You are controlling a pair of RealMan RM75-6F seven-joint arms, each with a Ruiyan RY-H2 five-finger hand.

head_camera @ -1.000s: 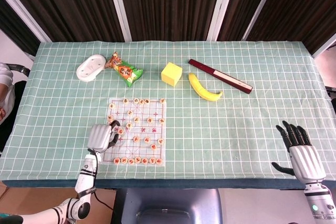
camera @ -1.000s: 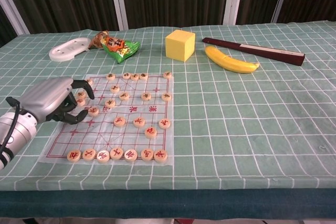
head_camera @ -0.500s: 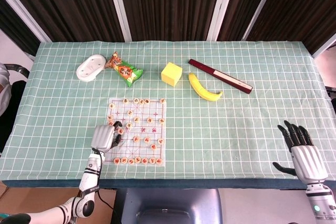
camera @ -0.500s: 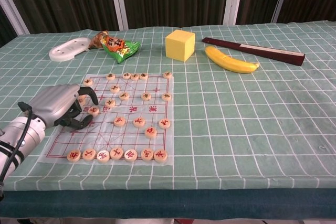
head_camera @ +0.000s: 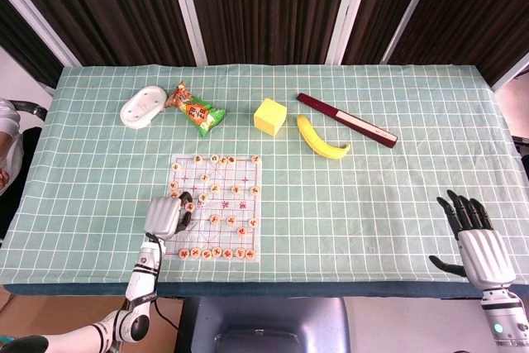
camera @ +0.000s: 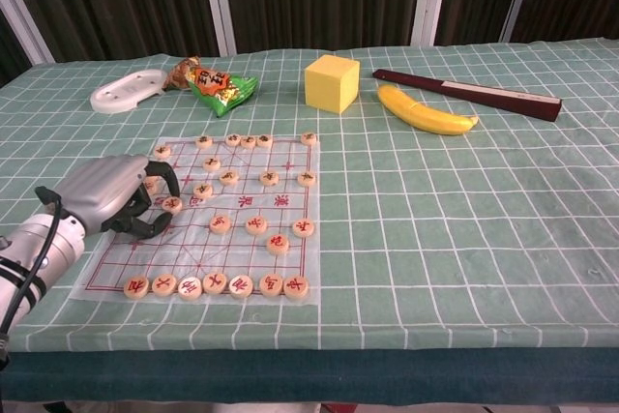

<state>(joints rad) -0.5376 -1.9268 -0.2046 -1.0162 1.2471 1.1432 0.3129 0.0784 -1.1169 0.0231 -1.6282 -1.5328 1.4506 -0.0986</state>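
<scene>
Now, head view:
Left robot hand [head_camera: 165, 216]: sat on near-left part of chess board [head_camera: 216, 207], fingers curled over a chess piece [head_camera: 189, 207]; barely shifted since half a second ago, suggesting a settling grasp.
Right robot hand [head_camera: 473, 240]: fingers spread, empty, at table [head_camera: 397, 196] near edge, unmoved.

Chest view:
Left robot hand [camera: 111, 195]: curled beside chess piece [camera: 172, 204]; whether pinched, could not tell.
Right robot hand: out of frame.
Forearm: cut off at left edge.

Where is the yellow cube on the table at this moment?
In the head view the yellow cube stands at the far middle of the table, between the snack packet on its left and the banana on its right.
</scene>
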